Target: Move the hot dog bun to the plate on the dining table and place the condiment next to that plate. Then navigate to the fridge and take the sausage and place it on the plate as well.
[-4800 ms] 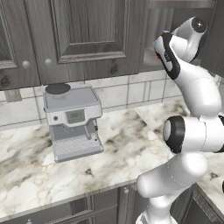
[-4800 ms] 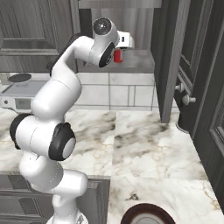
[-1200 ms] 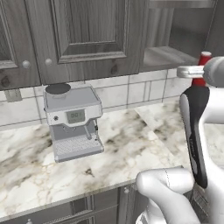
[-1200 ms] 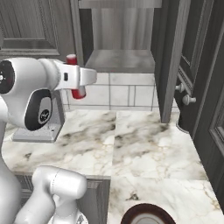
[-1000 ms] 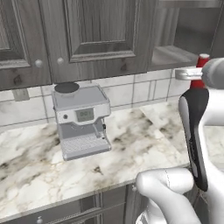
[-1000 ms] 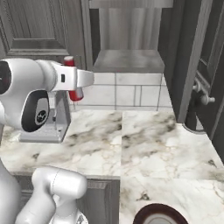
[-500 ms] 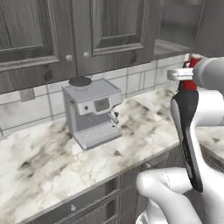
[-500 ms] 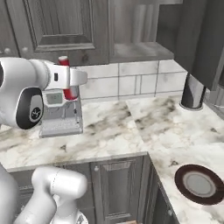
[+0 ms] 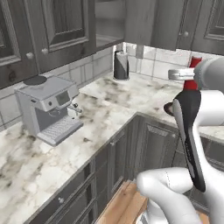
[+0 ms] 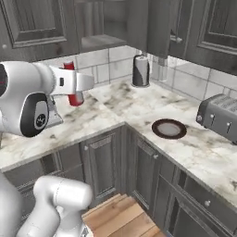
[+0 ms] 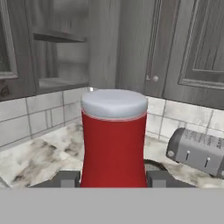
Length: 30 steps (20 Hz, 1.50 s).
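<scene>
The red bottle (image 11: 113, 140) stands upright between the jaws, which are closed partway around its middle, with a dark fingertip (image 11: 68, 178) on either side. It is carried high above the marble counter (image 10: 139, 109), well clear of the coffee machine (image 9: 46, 111), the toaster (image 10: 218, 116) and the dark brown plate (image 10: 169, 128). The likely risk is the bottle slipping or tilting if the base turns sharply, since the grip is only at mid-height. A wide swing could also knock it against the upper cabinets (image 10: 32, 28).

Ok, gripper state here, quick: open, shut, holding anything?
Gripper: shut on the condiment, the red bottle with a white cap, held upright between its fingertips.
</scene>
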Motion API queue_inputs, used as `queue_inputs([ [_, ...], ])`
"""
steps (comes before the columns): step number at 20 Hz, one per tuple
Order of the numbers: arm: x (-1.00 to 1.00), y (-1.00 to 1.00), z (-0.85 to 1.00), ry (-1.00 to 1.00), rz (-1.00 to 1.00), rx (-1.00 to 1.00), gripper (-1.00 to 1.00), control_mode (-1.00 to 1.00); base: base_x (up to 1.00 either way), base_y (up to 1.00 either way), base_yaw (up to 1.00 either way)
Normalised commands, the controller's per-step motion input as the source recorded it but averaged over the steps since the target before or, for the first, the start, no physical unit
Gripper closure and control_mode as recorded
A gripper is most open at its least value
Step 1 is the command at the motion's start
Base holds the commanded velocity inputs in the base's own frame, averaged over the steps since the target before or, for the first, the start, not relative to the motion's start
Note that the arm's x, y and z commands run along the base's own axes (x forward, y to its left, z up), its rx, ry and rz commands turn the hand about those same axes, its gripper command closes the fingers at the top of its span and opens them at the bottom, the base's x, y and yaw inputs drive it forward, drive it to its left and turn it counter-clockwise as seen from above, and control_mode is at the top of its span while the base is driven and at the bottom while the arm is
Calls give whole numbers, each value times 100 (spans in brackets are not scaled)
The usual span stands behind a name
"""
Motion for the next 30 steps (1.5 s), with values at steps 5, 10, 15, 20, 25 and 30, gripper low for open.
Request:
queue_inputs([
  [5, 0, 0, 0, 0, 0, 0, 100, 100, -100, 22, -63],
  [10, 0, 0, 0, 0, 0, 0, 100, 100, -100, 3, -58],
  [15, 0, 0, 0, 0, 0, 0, 100, 100, -100, 0, -54],
  [20, 0, 0, 0, 0, 0, 0, 100, 100, -100, 0, -52],
  [25, 0, 0, 0, 0, 0, 0, 100, 100, -100, 0, -50],
  [30, 0, 0, 0, 0, 0, 0, 100, 100, -100, 0, -42],
])
